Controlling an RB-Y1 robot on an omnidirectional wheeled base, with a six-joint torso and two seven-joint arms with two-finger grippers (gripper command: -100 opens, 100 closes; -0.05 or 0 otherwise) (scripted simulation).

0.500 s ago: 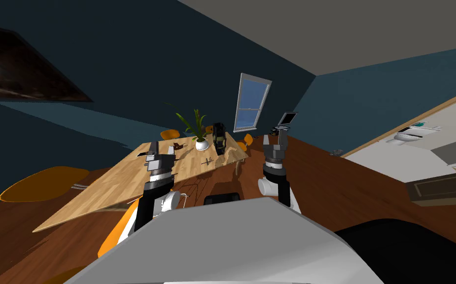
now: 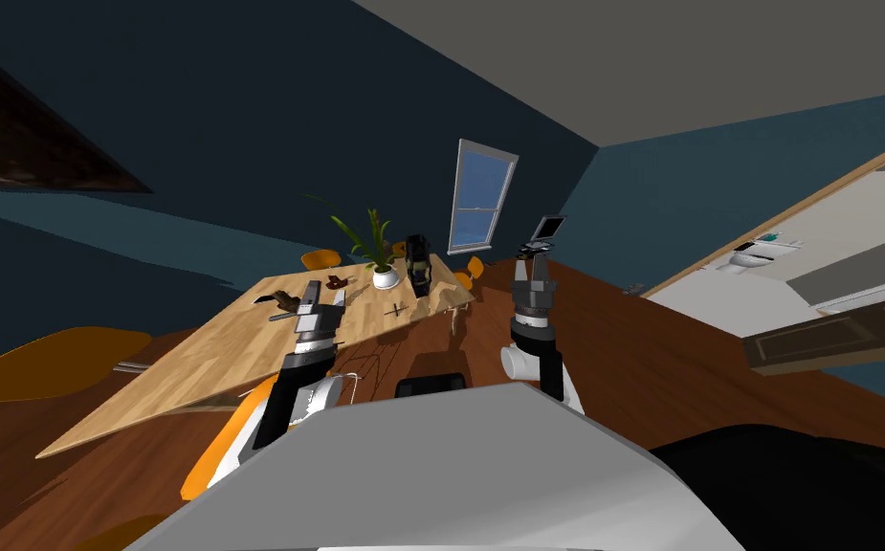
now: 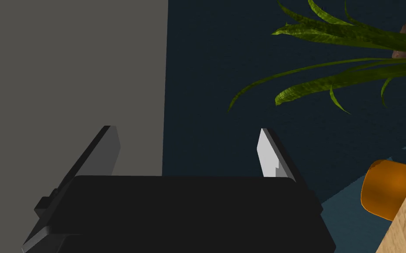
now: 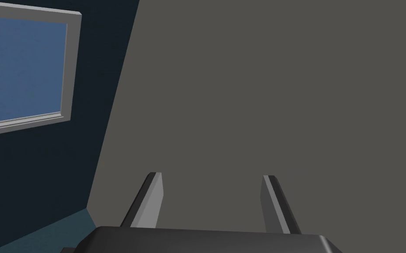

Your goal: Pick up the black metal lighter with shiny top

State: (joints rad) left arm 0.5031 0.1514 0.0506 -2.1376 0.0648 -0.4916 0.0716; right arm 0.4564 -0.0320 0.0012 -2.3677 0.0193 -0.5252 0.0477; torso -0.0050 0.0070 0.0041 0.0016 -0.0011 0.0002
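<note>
Left gripper [image 3: 188, 131] over wooden table [image 2: 191, 368] and right gripper [image 4: 210, 175] past its edge stood released, empty; lighter not distinguishable among small dark items [image 2: 277, 304] near left gripper.

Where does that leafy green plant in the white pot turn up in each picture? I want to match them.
Head view: the potted plant stands at the wooden table's far end.
Left wrist view: its green leaves arch beyond the open left gripper.
Right wrist view: the right gripper aims elsewhere, away from it.
Shared landmark: the orange chair past the table's far end, in head and left wrist views.
</note>
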